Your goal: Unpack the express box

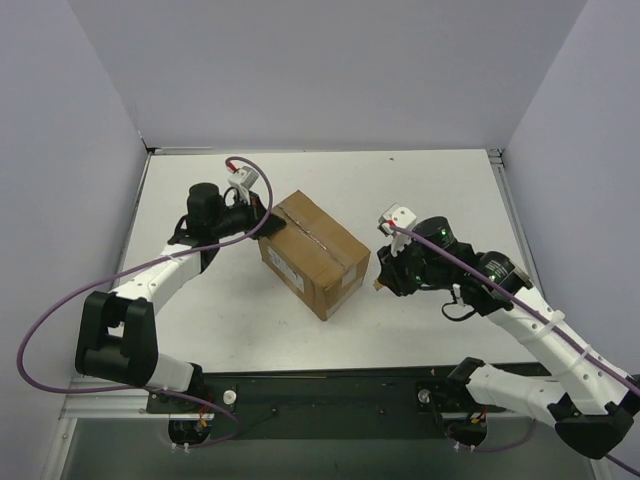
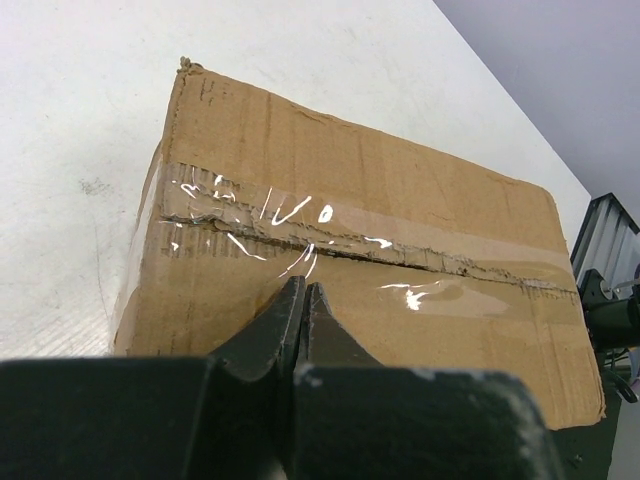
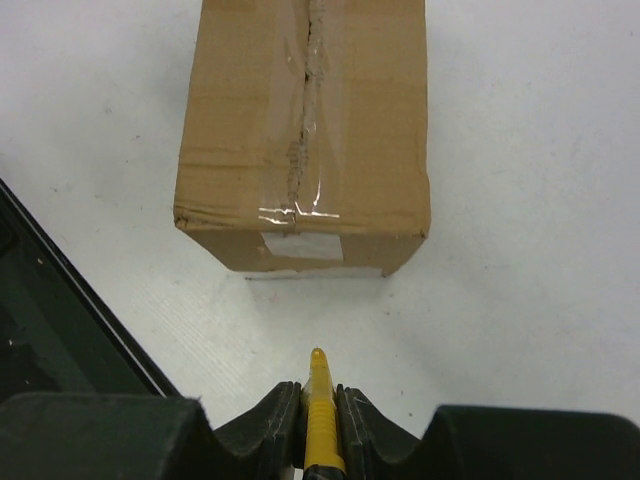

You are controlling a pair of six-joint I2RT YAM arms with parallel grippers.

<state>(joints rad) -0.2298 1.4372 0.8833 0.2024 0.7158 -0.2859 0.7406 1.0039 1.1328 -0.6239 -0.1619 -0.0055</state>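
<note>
**Box closed, knife held on right**

The express box sits mid-table, turned at an angle between the two arms, flaps down. The tape seam along its top is ragged and glossy. A white label is on the near side face.

The left gripper has its fingers pressed together with nothing between them. Its tips are at the box's left end, over the top face just short of the seam; contact unclear.

The right gripper is clamped on a yellow knife. The tip points at the box's right end, with bare table between them.
</note>
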